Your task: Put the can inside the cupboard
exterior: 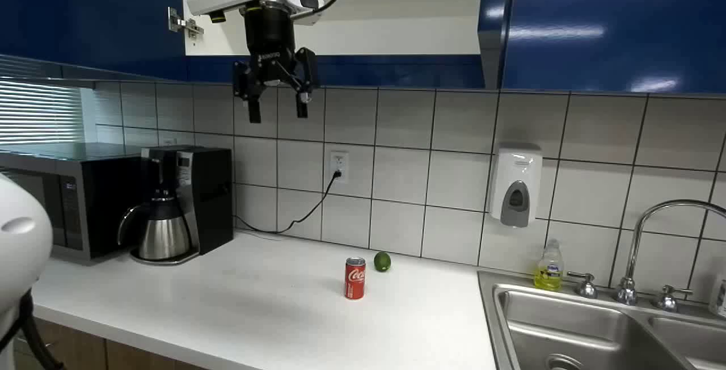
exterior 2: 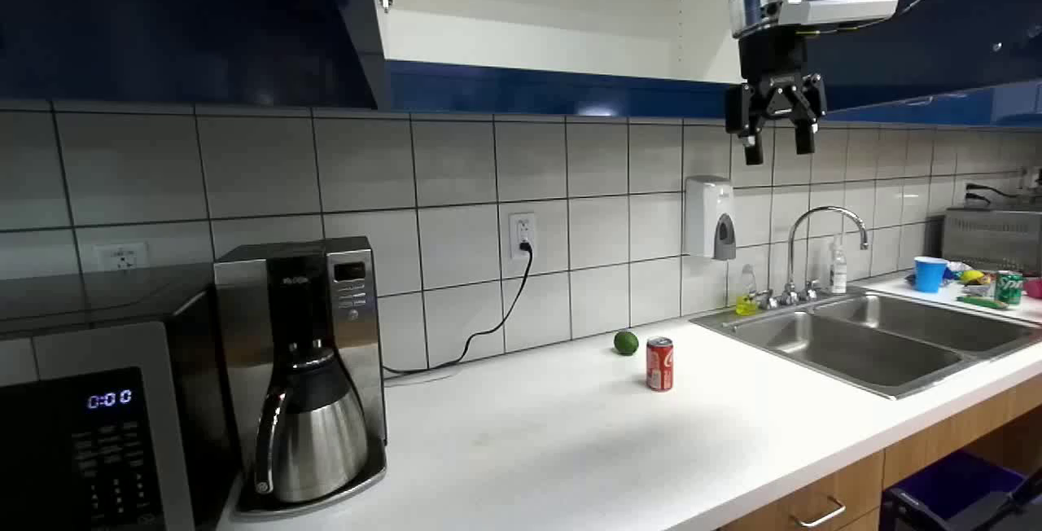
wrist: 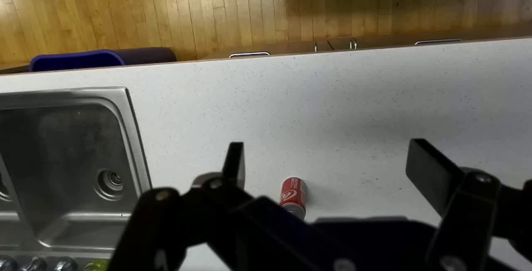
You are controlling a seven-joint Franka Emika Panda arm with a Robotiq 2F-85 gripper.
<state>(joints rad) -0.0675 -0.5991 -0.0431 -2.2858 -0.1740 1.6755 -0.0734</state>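
Observation:
The small red can [exterior: 355, 280] stands upright on the white counter in both exterior views, here too [exterior 2: 659, 365]. In the wrist view the can [wrist: 293, 194] lies between the two fingers in the picture, far below them, its pale top partly hidden by the gripper. My gripper [exterior: 278, 112] is open and empty, pointing down, high above the counter; it also shows in an exterior view [exterior 2: 779, 150] and the wrist view [wrist: 326, 163]. The cupboard [exterior: 397, 35] on the wall has dark-blue fronts and a pale interior. It stands open in both exterior views [exterior 2: 529, 30].
A small green fruit [exterior: 382, 261] lies beside the can. A coffee maker [exterior: 212, 200] and a microwave [exterior: 74, 200] stand at one end of the counter. A steel sink [exterior: 556, 324] with faucet is at the other. A soap dispenser [exterior: 515, 185] hangs on the tiles.

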